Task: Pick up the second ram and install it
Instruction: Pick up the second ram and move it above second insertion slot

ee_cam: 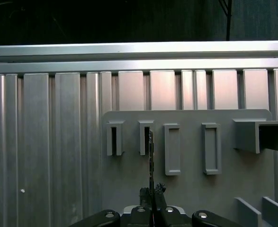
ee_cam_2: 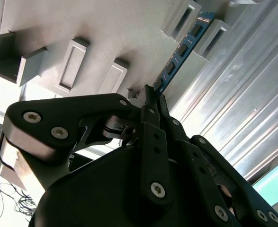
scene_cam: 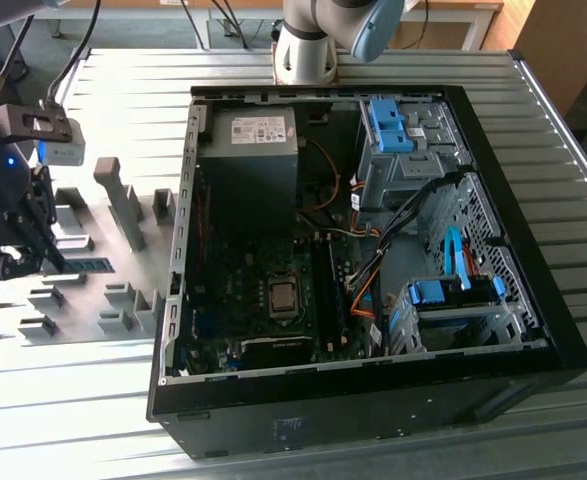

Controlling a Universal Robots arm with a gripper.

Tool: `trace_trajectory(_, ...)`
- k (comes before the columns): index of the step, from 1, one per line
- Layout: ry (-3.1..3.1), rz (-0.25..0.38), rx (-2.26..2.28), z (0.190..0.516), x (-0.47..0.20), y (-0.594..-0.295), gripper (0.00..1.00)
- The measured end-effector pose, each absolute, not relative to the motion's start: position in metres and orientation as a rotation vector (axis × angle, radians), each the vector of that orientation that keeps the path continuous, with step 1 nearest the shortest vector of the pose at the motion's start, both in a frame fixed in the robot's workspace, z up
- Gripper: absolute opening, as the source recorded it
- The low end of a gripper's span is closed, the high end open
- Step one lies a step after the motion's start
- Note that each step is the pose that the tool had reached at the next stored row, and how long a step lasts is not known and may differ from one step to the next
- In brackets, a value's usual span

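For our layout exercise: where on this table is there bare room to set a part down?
Bare table between plate and arm base, and between plate and near edge. Crowded: the case, and the plate where the gripper grips the ram.

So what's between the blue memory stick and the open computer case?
In the exterior view, upright holder blocks on the grey fixture plate stand between the RAM stick and the computer case.

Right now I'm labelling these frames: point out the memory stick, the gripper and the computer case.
memory stick (ee_cam_2: 179, 53), second wrist view, middle of its blue board.
gripper (ee_cam_2: 154, 94), second wrist view, midway between its fingertips.
computer case (scene_cam: 423, 400), exterior view, its black outer wall.
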State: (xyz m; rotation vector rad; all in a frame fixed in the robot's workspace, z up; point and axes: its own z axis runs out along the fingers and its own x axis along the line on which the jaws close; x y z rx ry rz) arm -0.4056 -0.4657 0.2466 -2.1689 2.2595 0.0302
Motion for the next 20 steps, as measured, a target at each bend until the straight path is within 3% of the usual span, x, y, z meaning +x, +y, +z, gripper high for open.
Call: trace_trajectory(20,2.26,0.03,-2.169,0.266,-0.406,-0.466,0.14)
